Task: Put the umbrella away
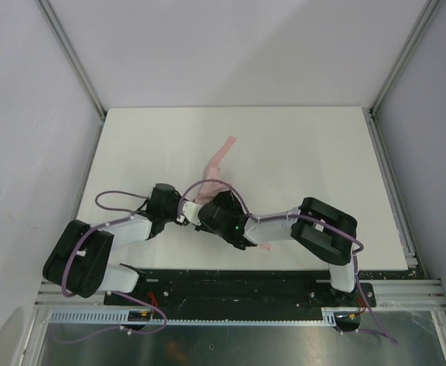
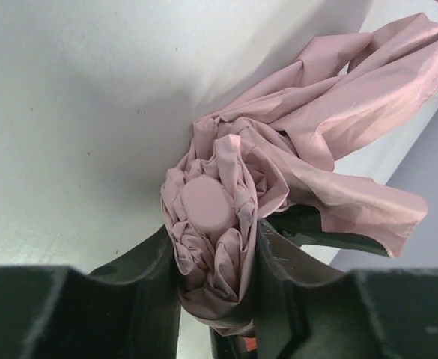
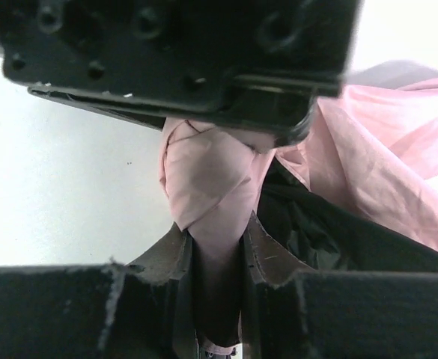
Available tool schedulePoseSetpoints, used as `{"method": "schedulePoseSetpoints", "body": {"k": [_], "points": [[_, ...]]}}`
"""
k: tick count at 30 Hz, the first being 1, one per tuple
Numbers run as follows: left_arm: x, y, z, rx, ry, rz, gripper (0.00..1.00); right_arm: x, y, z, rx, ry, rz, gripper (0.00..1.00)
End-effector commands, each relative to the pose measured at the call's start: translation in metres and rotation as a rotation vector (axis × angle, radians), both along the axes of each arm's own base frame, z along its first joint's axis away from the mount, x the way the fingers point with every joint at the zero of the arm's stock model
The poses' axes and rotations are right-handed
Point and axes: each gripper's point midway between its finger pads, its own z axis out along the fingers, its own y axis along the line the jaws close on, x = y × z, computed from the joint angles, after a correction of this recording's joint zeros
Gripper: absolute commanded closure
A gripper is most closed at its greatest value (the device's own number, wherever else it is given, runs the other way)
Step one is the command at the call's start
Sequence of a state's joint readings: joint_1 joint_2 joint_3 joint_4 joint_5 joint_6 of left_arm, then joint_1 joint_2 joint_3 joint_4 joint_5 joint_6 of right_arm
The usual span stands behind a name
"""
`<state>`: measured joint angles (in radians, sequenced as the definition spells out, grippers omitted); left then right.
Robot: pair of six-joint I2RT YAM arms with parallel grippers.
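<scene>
From the overhead cam we've got both arms folded in toward the middle of the white table (image 1: 306,152). The left arm (image 1: 93,255) comes off its base at the near left and reaches right, and the right arm (image 1: 322,229) mirrors it and reaches left, so the two wrists meet almost nose to nose near the front centre. The umbrella (image 1: 213,174) sits right where they meet. It's a pale pink bundle with a loose strip of fabric trailing toward the far side, and another bit of pink peeks out under the right forearm. What we can't get from up there is the grip, because the wrists hide it. The left wrist cam sorts that out: the left gripper (image 2: 217,228) is clamped on the gathered end of the bundle, a finger pressed in on each side. The round pink cap faces the lens and crumpled fabric fans up to the right. On the right wrist cam, the right gripper (image 3: 215,228) has its fingers squeezed against both sides of a tightly wound pink section. The left gripper's black body is just beyond it, filling the top of the frame. Whether the bundle touches the table, we can't tell.
</scene>
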<state>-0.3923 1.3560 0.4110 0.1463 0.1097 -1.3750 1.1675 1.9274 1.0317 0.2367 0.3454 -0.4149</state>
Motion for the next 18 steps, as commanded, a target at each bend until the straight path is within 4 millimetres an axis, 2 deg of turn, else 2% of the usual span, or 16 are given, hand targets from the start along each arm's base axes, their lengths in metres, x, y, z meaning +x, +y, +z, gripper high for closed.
{"method": "schedulePoseSetpoints", "body": {"k": [1, 5, 7, 10, 13, 18], "points": [[-0.013, 0.015, -0.013, 0.117, 0.000, -0.097, 0.49, -0.060, -0.024, -0.066, -0.115, 0.434, 0.054, 1.00], [-0.008, 0.030, 0.001, 0.080, -0.081, -0.059, 0.14, -0.085, -0.024, -0.078, -0.079, 0.632, 0.050, 1.00], [-0.008, 0.045, 0.011, 0.059, -0.132, -0.018, 0.04, -0.100, -0.020, -0.085, -0.057, 0.749, 0.054, 1.00], [-0.011, 0.065, 0.029, 0.044, -0.220, 0.044, 0.01, -0.116, -0.015, -0.094, -0.056, 0.881, 0.050, 1.00], [-0.017, 0.077, 0.043, 0.054, -0.282, 0.085, 0.01, -0.126, -0.012, -0.100, -0.057, 1.011, 0.026, 1.00], [-0.040, 0.084, 0.035, -0.001, -0.236, 0.166, 0.01, -0.127, -0.005, -0.103, 0.012, 1.207, -0.073, 1.00]]}}
